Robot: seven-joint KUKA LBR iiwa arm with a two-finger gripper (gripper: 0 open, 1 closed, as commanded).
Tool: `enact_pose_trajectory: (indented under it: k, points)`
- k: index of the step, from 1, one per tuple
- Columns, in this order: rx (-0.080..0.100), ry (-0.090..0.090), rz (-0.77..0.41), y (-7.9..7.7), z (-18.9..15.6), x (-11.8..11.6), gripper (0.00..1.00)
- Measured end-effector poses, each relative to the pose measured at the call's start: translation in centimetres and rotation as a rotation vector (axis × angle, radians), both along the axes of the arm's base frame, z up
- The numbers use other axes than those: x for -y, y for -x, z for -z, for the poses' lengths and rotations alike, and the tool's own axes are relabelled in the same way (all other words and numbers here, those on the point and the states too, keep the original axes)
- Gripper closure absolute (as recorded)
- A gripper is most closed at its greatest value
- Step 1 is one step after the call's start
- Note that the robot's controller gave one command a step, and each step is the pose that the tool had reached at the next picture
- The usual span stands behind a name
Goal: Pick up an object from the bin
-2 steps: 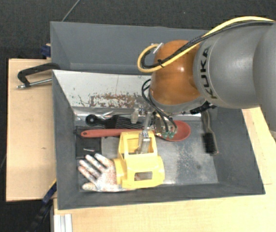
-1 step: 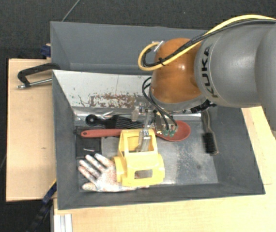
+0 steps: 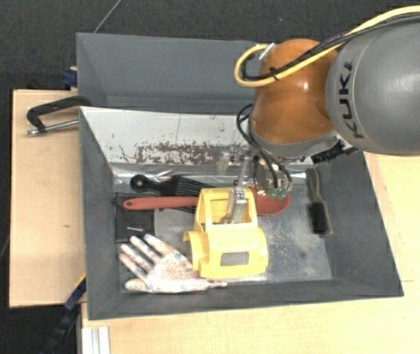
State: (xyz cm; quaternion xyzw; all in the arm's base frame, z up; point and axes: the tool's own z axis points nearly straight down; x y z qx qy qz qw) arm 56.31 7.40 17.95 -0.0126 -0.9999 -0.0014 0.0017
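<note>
My gripper [image 3: 236,206] hangs below the orange wrist cover, right at the back top edge of a yellow plastic toy vehicle [image 3: 228,245] in the middle of the bin. Its tip lies against the toy's open yellow frame. A flat red piece [image 3: 278,204] pokes out just right of the gripper, behind the toy. A pale patterned glove [image 3: 158,265] lies against the toy's left side, at the front of the bin.
The handle of a red spatula or spoon and a black brush [image 3: 167,185] lie at the back left, over a black flat piece [image 3: 133,227]. A narrow black tool [image 3: 317,214] lies alone on the right. The arm covers the back right corner.
</note>
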Motion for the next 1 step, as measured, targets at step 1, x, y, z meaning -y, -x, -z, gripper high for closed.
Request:
enact_pose_trajectory:
  k: [1]
  points:
    - [0.009,-0.001,0.198,-2.91,-8.23,-2.61,1.0]
